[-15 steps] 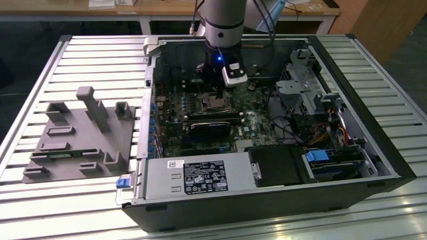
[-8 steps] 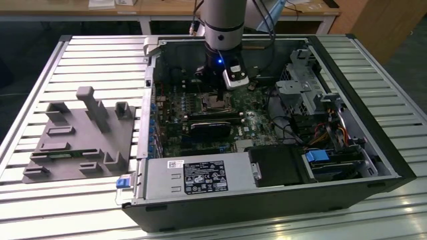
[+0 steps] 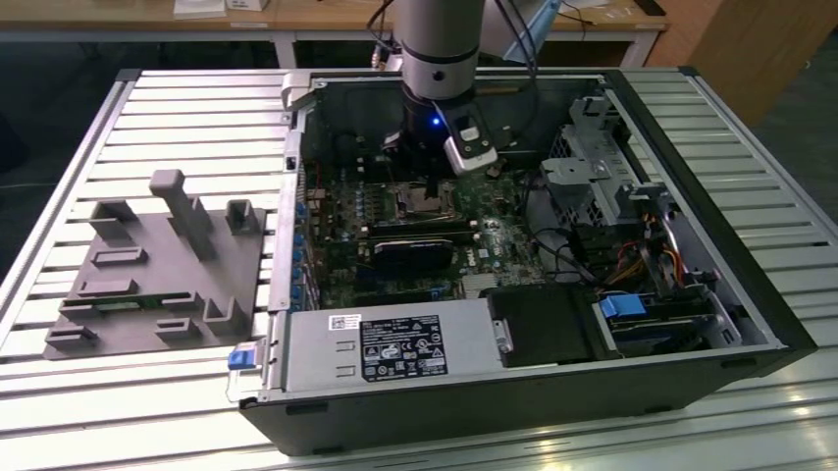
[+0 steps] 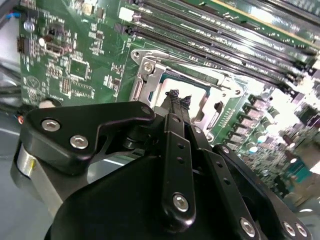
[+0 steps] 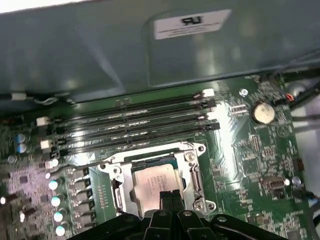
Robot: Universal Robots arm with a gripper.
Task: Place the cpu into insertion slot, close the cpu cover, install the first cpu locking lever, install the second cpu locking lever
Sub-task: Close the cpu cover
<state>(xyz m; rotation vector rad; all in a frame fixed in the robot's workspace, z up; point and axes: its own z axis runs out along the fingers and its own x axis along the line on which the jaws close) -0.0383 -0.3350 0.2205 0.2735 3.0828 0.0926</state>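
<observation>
Both fingertips of your gripper are pressed together, with nothing clamped between them. In both wrist views the closed tips sit low over one edge of the cpu; whether they touch it cannot be told.

The cpu lies flat inside the insertion slot, its silver-grey top facing up. The cpu cover lies down around it, framing the chip on all sides. The state of the locking levers cannot be made out.

Just beside the socket you have four long dark memory slots running parallel. A round coin cell stands farther out on the green motherboard.

In the exterior view your arm reaches straight down into the open computer case, which lies on its side on the slatted table. A silver power supply sits at the case's near edge. A grey fixture block rests on the table at the exterior view's left, close beside the case.
</observation>
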